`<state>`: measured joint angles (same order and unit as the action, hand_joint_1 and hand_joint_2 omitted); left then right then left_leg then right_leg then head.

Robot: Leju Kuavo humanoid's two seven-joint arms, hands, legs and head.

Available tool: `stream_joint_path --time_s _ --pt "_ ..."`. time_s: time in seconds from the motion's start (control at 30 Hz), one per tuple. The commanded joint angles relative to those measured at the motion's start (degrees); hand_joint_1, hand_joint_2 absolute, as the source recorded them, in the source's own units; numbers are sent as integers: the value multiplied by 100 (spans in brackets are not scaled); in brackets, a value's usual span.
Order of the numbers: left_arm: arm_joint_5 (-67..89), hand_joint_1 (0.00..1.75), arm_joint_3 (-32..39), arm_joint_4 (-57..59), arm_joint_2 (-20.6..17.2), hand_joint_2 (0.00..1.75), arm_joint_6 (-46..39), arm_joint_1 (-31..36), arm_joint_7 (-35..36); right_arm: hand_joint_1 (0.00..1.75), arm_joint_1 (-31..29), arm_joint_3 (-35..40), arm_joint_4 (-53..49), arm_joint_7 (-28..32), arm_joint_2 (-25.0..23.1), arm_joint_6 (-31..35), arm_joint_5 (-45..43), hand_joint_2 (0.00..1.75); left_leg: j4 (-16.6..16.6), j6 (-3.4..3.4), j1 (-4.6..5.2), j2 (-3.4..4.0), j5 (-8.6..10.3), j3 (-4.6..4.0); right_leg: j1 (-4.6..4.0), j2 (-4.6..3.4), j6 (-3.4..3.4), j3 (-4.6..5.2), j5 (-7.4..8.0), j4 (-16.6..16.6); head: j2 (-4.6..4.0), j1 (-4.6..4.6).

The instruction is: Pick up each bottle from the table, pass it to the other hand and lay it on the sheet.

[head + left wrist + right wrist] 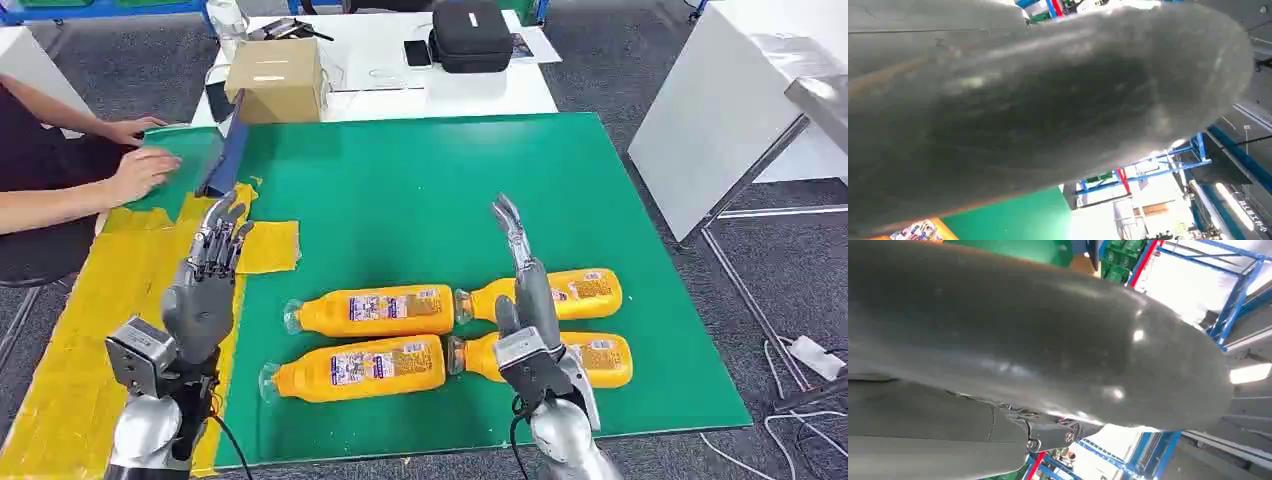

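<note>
Now, going left to right in the head view: a person's hand [142, 172] rests at about ten o'clock on the corner of the green table top, which a yellow sheet covers along the left side. A cardboard box [277, 78] stands beyond the green table at eleven o'clock, with a black case [470, 34] at twelve o'clock on a white table behind.

The left hand [205, 280] is raised at nine o'clock over the seam between yellow and green, fingers apart and pointing away from the robot, holding nothing.

Four bottles lie on their sides near the green table's near edge, around six o'clock, in two rows of two. Each has its long axis running left to right, slightly tilted, and its clear cap end pointing toward nine o'clock. All are orange with a printed label around the middle. The far left bottle [368, 311] and near left bottle [355, 368] lie just beside each other. The far right bottle [575, 292] and near right bottle [600, 358] lie partly behind the right arm.

The right hand [520, 270] is raised above the right pair, fingers stretched out together toward twelve o'clock, gripping nothing.
</note>
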<state>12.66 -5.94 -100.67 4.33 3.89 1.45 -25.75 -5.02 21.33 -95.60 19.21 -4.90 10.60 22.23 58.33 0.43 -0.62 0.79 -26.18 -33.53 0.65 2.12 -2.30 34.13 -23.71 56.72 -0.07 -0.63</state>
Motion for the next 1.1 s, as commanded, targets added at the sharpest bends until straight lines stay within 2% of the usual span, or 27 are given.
stream_joint_path --time_s 0.03,0.07,0.1,0.23,0.3,0.33,0.37,0.4,0.43,0.47,1.1 --pt "-721 0 512 49 529 0 -109 -364 -168 0 374 -590 -197 685 -336 201 -742 0 -3 0 0 -5 1 6 1 -9 6 -6 0 -2 0 0" --pt "-721 0 512 49 529 0 -109 -364 -168 0 374 -590 -197 685 -336 201 -742 0 -6 -1 1 -8 1 14 2 -15 10 -14 -1 -4 0 0" --pt "-1292 0 667 54 471 0 49 -650 -420 0 601 -753 -233 924 -214 87 -1242 0 -3 -1 0 -6 0 9 1 -11 7 -10 -1 -2 0 0" --pt "-1292 0 667 54 471 0 49 -650 -420 0 601 -753 -233 924 -214 87 -1242 0 -3 -1 0 -5 1 6 0 -9 6 -6 0 -2 0 0" --pt "-1429 5 749 73 420 0 197 -902 -674 0 778 -869 -301 1106 -120 101 -1221 0 -4 -1 0 -6 1 10 1 -11 8 -10 -1 -3 0 0" --pt "-1429 175 749 73 420 0 197 -902 -674 40 778 -869 -301 1106 -120 101 -1221 0 -3 -1 1 -5 1 6 1 -9 6 -6 -1 -1 0 0" --pt "-1429 175 749 73 420 0 197 -902 -674 40 778 -869 -301 1106 -120 101 -1221 0 -5 -1 0 -6 1 12 1 -14 9 -12 0 -4 0 0" --pt "-1429 175 749 73 420 0 197 -902 -674 166 778 -869 -301 1106 -120 101 -1221 0 -4 -1 -1 -6 0 10 0 -12 8 -10 0 -3 0 0" --pt "-1429 175 749 73 420 0 197 -902 -674 175 778 -869 -301 1106 -120 101 -1221 0 -3 -1 0 -5 0 7 1 -10 7 -7 -1 -2 0 0" --pt "-1523 175 831 142 376 0 325 -1090 -912 175 913 -974 -333 1253 -62 109 -1202 0 -6 -1 0 -7 0 13 1 -14 9 -12 -1 -4 0 0" --pt "-1492 175 1150 432 426 0 728 -1368 -1425 175 1186 -1324 -348 1672 -63 -3 -1136 0 -6 -1 1 -7 1 12 3 -14 9 -12 -1 -3 0 0"
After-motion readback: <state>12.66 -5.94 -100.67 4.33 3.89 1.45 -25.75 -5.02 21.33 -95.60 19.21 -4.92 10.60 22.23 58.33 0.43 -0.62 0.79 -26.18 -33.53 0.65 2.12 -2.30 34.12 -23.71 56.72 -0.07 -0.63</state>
